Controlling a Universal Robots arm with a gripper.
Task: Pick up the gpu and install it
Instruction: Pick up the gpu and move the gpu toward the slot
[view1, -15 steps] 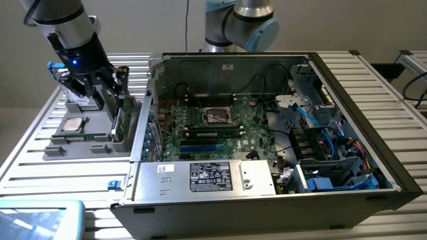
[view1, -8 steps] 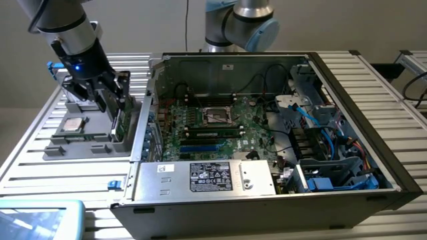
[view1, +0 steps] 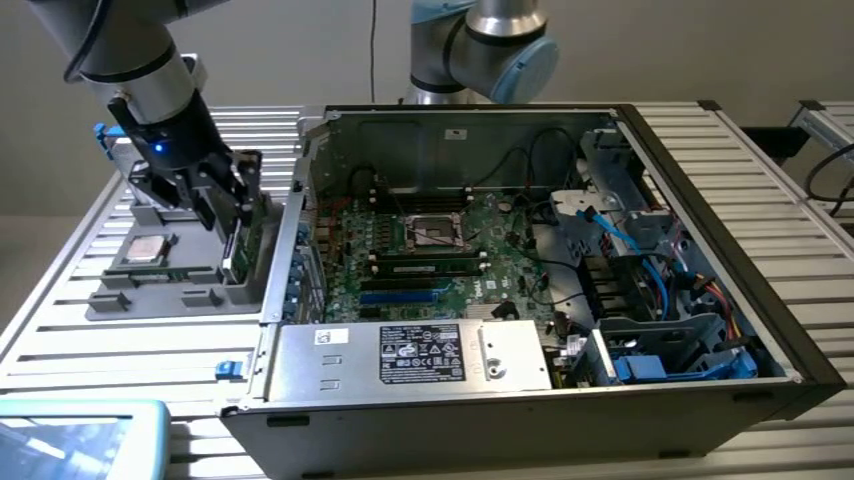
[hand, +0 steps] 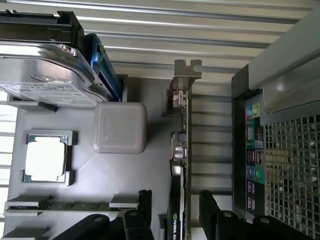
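While the end effector (hand: 176, 202) hangs with its 2 fingers apart, 1 on either side, the gpu (hand: 181, 145) stands on edge in the grey tray (hand: 85, 167) beside the computer case (view1: 534, 300). It is probably light, stiff and fragile, so it is best pinched across its flat faces near the upper edge.

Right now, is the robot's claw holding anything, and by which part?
Nothing is held. The open gripper straddles the gpu standing on edge in the gray tray.
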